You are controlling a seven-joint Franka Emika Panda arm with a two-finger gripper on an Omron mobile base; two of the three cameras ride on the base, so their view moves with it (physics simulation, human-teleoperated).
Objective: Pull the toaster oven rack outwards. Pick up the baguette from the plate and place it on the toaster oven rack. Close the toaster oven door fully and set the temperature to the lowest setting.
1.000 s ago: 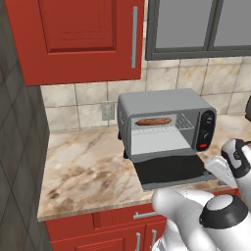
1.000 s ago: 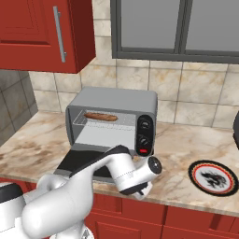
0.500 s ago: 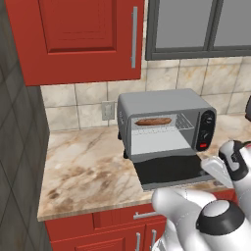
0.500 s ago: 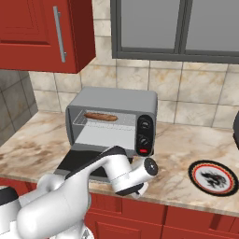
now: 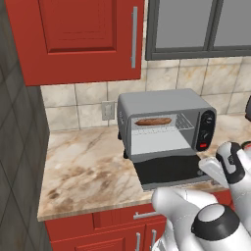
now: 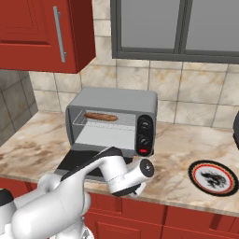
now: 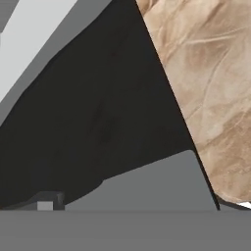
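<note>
Up close, dark toaster oven door (image 7: 98, 112) beneath spread tool; sideways, baguette (image 6: 101, 116) inside.

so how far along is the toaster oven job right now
Done: the slim golden-brown baguette lies on the silver wire rack inside the boxy grey toaster oven, and the round patterned plate is bare. In hand: the arm hangs low by the dark glass door, which lies folded down flat. Left: shutting that door and turning the temperature knob to lowest.
</note>
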